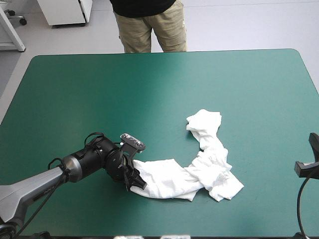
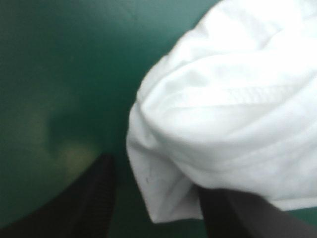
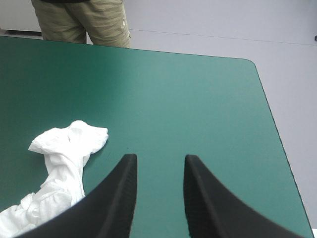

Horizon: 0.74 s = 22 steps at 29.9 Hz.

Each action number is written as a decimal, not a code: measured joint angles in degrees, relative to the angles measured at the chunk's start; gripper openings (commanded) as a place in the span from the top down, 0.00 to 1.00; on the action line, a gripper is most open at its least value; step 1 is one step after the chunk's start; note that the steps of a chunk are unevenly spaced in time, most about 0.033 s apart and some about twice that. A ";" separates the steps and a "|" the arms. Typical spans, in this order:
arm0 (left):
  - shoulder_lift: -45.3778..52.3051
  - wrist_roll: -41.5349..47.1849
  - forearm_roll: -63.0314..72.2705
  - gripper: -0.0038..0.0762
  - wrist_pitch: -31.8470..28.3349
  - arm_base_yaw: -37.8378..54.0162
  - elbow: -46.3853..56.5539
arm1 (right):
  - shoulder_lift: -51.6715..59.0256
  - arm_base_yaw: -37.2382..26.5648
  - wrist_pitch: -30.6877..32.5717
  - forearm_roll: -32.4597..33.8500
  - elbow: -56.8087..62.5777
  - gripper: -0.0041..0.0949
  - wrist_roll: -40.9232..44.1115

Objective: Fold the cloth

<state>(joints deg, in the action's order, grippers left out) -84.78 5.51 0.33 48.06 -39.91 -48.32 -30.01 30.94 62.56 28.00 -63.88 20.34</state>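
The white T-shirt (image 1: pixel 209 168) lies crumpled in a long curved strip on the teal-green cover, right of the table's middle and toward the near edge. My left gripper (image 1: pixel 132 178) is low at the strip's left end. In the left wrist view that gripper (image 2: pixel 154 181) is open, and a hemmed corner of the T-shirt (image 2: pixel 223 114) lies between its black fingers (image 2: pixel 94 198). My right gripper (image 3: pixel 160 159) hangs open and empty at the table's right side, its arm (image 1: pixel 310 162) at the edge of the high view. From there the T-shirt (image 3: pixel 64 148) lies off to its left.
The teal-green cover (image 1: pixel 99 94) is bare across the left and far parts of the table. The table's rounded far right corner (image 3: pixel 252 63) shows ahead of the right gripper.
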 measured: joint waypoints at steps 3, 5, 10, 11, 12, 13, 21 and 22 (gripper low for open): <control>0.00 -0.16 0.68 0.96 -0.31 0.00 -0.18 | -0.04 0.00 0.00 -0.13 0.00 0.64 -0.15; -0.01 -0.31 1.38 0.96 -0.64 -0.06 -0.18 | -0.23 0.00 0.13 -0.13 0.00 0.64 -1.09; -0.11 -0.26 1.80 0.96 -0.76 -0.06 -0.18 | -3.30 0.00 2.53 -2.45 -0.05 0.64 -4.78; -0.11 -0.26 1.80 0.96 -0.76 -0.06 -0.18 | -4.42 0.00 2.94 -3.04 -0.05 0.64 -5.43; -0.11 -0.21 1.80 0.96 -0.76 -0.06 -0.18 | -5.38 0.00 3.25 -3.43 -0.05 0.64 -6.04; -0.11 -0.21 1.80 0.96 -0.76 -0.06 -0.18 | -6.84 0.00 3.28 -3.73 -0.05 0.63 -6.34; -0.11 -0.03 1.80 0.96 -0.71 -0.06 -0.18 | -18.52 0.00 -4.20 -4.29 -0.05 0.55 -3.84; -0.11 -0.03 1.80 0.96 -0.71 -0.06 -0.18 | -20.66 0.00 -5.98 -4.33 -0.05 0.55 -3.27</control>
<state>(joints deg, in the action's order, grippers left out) -84.89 5.48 2.13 47.36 -39.97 -48.50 -50.66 30.94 56.58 23.66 -63.93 17.07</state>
